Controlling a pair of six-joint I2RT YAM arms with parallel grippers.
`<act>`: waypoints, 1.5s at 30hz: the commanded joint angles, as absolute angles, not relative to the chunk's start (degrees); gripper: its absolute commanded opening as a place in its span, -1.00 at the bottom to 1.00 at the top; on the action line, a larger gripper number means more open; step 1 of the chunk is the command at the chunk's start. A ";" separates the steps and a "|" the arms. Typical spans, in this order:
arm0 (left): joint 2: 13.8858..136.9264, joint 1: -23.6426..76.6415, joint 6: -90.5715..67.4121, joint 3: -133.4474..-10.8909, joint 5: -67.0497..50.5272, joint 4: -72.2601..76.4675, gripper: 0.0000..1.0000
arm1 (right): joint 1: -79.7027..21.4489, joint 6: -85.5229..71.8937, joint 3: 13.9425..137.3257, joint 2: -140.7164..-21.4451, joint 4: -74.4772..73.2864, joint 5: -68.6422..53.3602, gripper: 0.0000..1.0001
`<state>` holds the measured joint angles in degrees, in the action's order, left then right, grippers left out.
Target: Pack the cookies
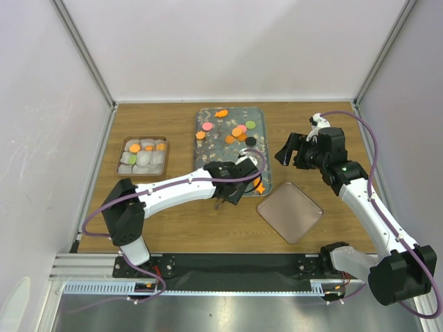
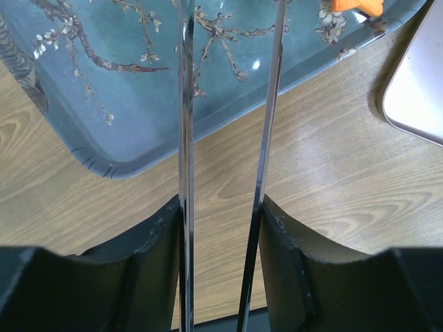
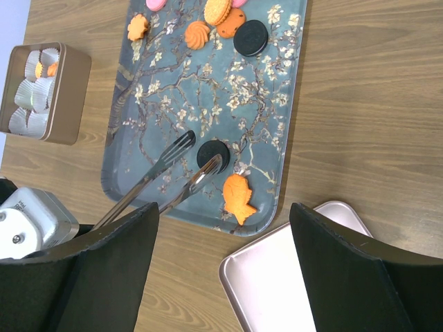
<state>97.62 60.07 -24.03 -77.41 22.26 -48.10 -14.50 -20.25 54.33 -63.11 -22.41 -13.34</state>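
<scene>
The cookies lie on a floral tray (image 1: 208, 149): orange, pink and green ones (image 1: 237, 131) at the far end, a black disc (image 3: 208, 149) and an orange fish (image 3: 237, 197) near the front right corner. My left gripper (image 1: 225, 196) (image 2: 221, 204) is shut on metal tongs (image 2: 185, 104) (image 3: 173, 153), just off the tray's near edge. The tong blades stand apart and reach over the tray. One tip overlaps the black disc, the other lies to its left. My right gripper (image 1: 292, 151) (image 3: 223, 211) hangs open and empty, above and right of the tray.
A brown box (image 1: 143, 155) (image 3: 43, 90) of white paper cups, some holding cookies, stands left of the tray. Its pale lid (image 1: 289, 211) (image 3: 291, 277) lies flat to the right of the tray's front corner. White walls enclose the wooden table.
</scene>
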 commanded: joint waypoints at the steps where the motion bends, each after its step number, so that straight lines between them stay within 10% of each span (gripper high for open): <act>1: 97.91 60.47 -23.82 -79.45 22.24 -46.94 0.00 | -14.41 -19.16 55.20 -62.31 -21.71 -13.10 0.67; 20: 99.32 60.47 -23.82 -78.22 22.59 -45.70 0.01 | -14.50 -19.07 55.20 -62.14 -21.80 -13.10 0.67; 29: 98.00 58.71 -23.12 -77.70 22.06 -45.44 -0.29 | -14.41 -19.07 55.20 -61.96 -21.88 -13.18 0.67; 45: 77.89 35.88 -20.57 -72.87 22.67 -46.84 -0.34 | -14.41 -19.25 55.20 -61.96 -21.71 -13.53 0.67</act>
